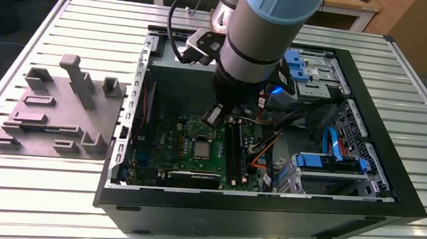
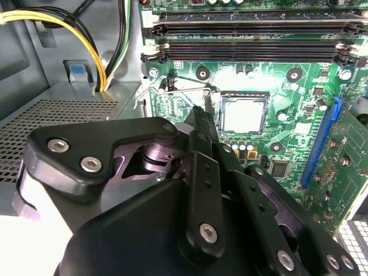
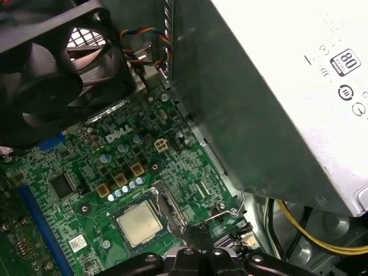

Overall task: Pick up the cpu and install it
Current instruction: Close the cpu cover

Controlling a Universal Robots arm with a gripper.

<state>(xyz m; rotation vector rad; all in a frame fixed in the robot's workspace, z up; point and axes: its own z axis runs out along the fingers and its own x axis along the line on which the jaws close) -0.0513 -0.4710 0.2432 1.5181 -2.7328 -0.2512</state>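
Silver square cpu (image 1: 201,148) (image 2: 243,115) (image 3: 140,223) lies flat in its socket.

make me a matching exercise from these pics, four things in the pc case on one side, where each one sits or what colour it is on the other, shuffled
Things:
1. small square silver-topped cpu
2. round black case fan
3. large grey metal power supply box
4. long black memory slots

Descriptions:
A. carries a white label
B. lying in the socket on the green motherboard
C. run side by side across the board beyond the socket
D. curved blades inside a dark frame, by the board's edge

Pairs: 1-B, 2-D, 3-A, 4-C
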